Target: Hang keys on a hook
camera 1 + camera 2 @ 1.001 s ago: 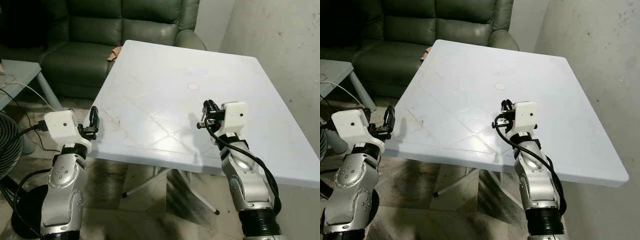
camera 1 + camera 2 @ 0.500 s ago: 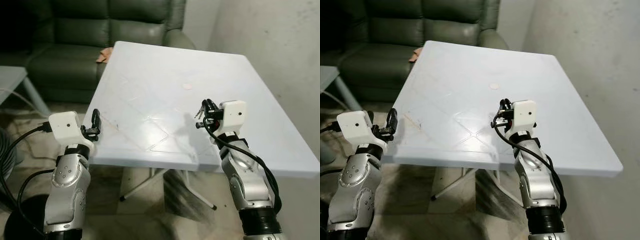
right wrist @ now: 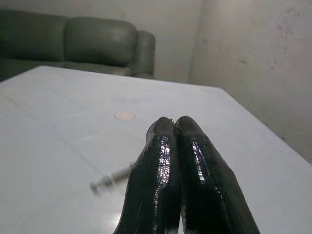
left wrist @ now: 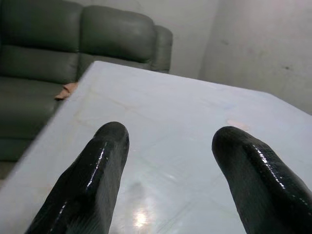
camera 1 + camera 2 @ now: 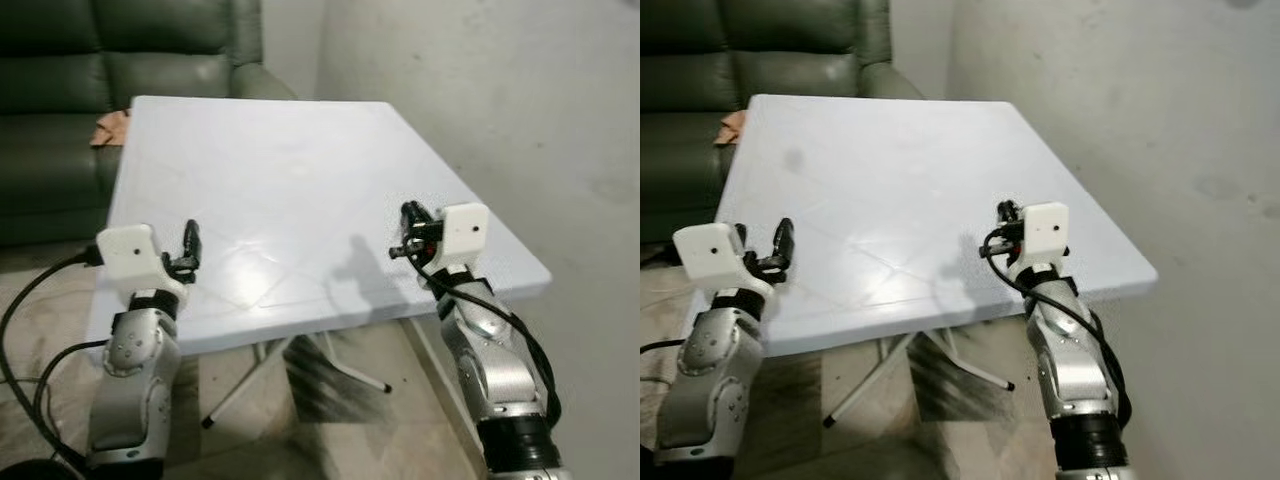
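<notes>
My right gripper is held above the near right part of the white table, with its two black fingers pressed together. A small metal piece of the keys sticks out beside the fingers in the right wrist view. It also hangs just under the fingertips as the keys in the left eye view. My left gripper hovers at the table's near left edge. Its fingers stand apart with nothing between them.
A dark green sofa stands behind the table at the far left. A bare grey wall runs close along the table's right side. Folding table legs stand on the floor below. A small cloth lies on the sofa beside the table's far corner.
The whole picture has swung: the camera turned right, so the table and sofa sit further left and more wall shows. Both arms keep the same pose.
</notes>
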Controlling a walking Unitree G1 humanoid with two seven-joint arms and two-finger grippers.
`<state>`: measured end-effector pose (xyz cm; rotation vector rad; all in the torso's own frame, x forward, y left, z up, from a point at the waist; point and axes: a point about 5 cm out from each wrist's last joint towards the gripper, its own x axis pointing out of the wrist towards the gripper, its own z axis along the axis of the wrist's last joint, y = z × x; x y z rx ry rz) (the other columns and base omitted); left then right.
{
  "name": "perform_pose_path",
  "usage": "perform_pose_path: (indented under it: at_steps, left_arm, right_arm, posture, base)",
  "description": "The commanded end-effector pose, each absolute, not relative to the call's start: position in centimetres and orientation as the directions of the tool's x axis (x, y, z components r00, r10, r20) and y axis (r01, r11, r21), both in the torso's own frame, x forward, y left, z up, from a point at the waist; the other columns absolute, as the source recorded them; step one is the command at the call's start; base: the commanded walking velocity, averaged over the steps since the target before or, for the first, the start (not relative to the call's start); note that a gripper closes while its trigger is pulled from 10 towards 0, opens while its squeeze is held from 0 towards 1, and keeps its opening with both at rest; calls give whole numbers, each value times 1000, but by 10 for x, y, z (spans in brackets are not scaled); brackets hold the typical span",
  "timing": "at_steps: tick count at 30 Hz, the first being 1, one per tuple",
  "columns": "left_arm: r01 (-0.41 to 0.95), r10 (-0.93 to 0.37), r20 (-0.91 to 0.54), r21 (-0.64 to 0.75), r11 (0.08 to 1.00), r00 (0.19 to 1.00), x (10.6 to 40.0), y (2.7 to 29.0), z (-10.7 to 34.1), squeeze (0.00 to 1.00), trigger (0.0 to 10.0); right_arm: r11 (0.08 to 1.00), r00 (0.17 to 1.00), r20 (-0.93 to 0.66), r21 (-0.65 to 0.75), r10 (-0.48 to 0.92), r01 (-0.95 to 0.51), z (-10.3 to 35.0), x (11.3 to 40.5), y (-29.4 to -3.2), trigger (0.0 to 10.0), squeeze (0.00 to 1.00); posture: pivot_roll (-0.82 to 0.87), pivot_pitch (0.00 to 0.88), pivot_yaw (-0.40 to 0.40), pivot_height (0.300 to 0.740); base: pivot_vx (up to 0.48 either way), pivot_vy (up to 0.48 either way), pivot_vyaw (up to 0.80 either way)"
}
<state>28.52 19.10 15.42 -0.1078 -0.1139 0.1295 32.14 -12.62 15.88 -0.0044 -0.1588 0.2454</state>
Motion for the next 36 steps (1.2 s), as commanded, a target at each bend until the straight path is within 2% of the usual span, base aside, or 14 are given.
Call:
perform_pose_path:
  at_steps: [1, 36]
  left_arm:
    - [-117, 129, 101, -112, 987, 987, 287, 188, 154, 0, 10000]
    - [-111, 119, 103, -81, 991, 988, 287, 186, 153, 0, 10000]
  right_arm:
    - [972, 959, 158, -33, 236, -234, 162, 323, -130, 10000, 0]
    - [967, 957, 138, -46, 255, -251, 158, 320, -128, 10000, 0]
  posture:
    - [-51, 0, -58, 740]
    - [-51, 0, -58, 740]
  base:
    - [0, 0, -769]
    - [0, 0, -769]
